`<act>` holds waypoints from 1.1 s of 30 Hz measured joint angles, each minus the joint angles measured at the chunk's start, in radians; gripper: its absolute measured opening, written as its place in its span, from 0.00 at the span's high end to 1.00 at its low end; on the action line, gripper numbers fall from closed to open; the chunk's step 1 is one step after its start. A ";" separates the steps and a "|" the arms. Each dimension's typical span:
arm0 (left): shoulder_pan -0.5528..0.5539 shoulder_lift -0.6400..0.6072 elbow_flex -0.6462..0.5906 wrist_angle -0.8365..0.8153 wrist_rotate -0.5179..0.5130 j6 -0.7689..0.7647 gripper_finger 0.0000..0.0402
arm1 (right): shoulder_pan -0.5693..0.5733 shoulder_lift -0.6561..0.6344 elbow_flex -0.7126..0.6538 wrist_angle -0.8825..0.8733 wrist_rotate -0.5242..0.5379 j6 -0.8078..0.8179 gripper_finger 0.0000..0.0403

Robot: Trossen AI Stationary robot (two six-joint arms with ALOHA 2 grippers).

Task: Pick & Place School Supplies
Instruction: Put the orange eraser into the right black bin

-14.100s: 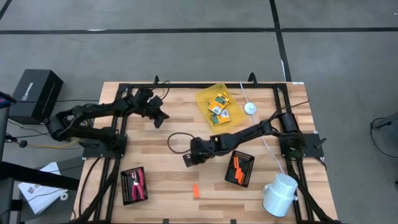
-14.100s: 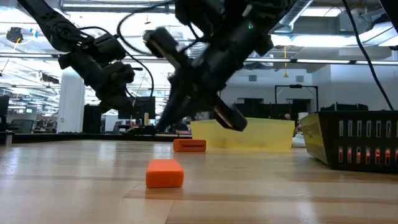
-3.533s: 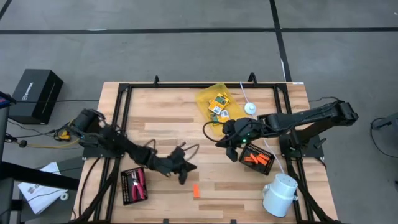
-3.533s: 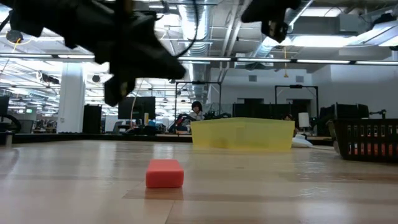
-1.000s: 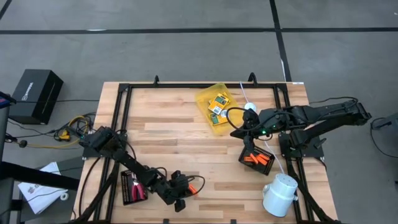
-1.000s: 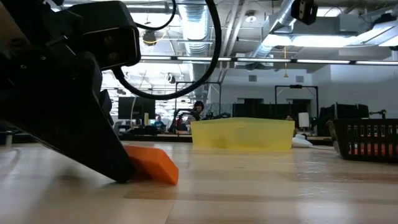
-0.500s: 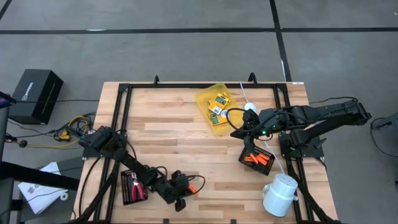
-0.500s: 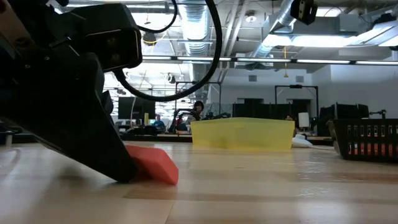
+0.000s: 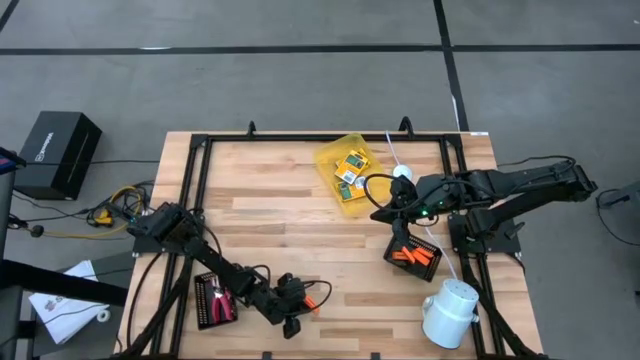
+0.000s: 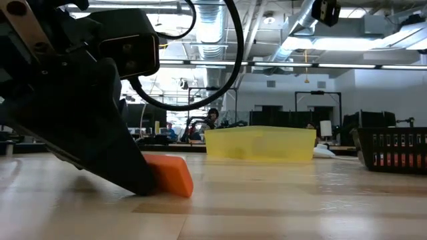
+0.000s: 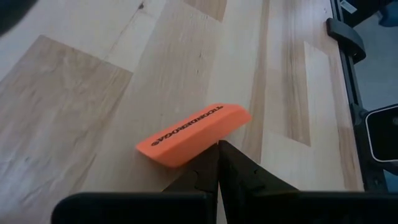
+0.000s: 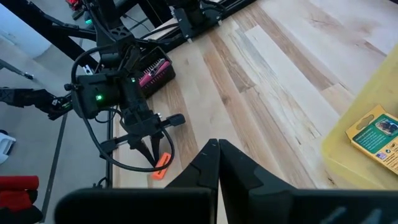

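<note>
The left gripper [image 9: 303,303] is down at the table's near edge, about six o'clock in the high view, its two fingers [image 11: 219,163] pressed together with no gap, their tips touching the long side of an orange stick [image 11: 193,134] but holding nothing. The stick bears dark lettering on its top face and, in the low view, sits tilted — one end raised against the gripper, the other on the wooden table [image 9: 260,220]. At about nine o'clock from the gripper, just beside the left arm, a black ribbed tray [image 9: 214,298] holds the red-handled tool [image 9: 222,294]. Across the table, near three o'clock, the right gripper [image 9: 376,212] hangs above the wood with its fingers [image 12: 214,163] closed together and empty. At five o'clock from it, another black ribbed tray [image 9: 412,251] carries several more orange sticks [image 9: 410,256]. Toward twelve o'clock sits the translucent yellow tray [image 9: 349,168] with yellow-and-green card boxes [image 9: 350,170] inside — one box shows at the edge of the right wrist view. A white cylinder [image 9: 450,312] stands at the table's near right corner, and a black box [image 9: 58,152] sits on the floor off the left side.
</note>
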 joint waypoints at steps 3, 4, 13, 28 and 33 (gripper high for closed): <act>0.004 0.000 0.000 0.004 0.003 0.001 1.00 | 0.000 0.000 0.000 0.001 0.000 0.000 1.00; 0.004 0.000 0.000 0.004 0.003 0.001 1.00 | 0.000 0.000 0.000 0.001 0.000 0.000 1.00; 0.017 0.001 0.000 0.015 0.018 0.022 1.00 | 0.000 0.000 0.000 0.001 0.000 0.000 1.00; 0.004 -0.005 0.016 0.027 0.110 0.024 1.00 | 0.000 0.000 0.000 0.002 -0.017 0.000 1.00; -0.027 -0.080 0.023 0.013 0.136 0.022 1.00 | 0.000 0.000 0.000 0.006 -0.030 -0.019 1.00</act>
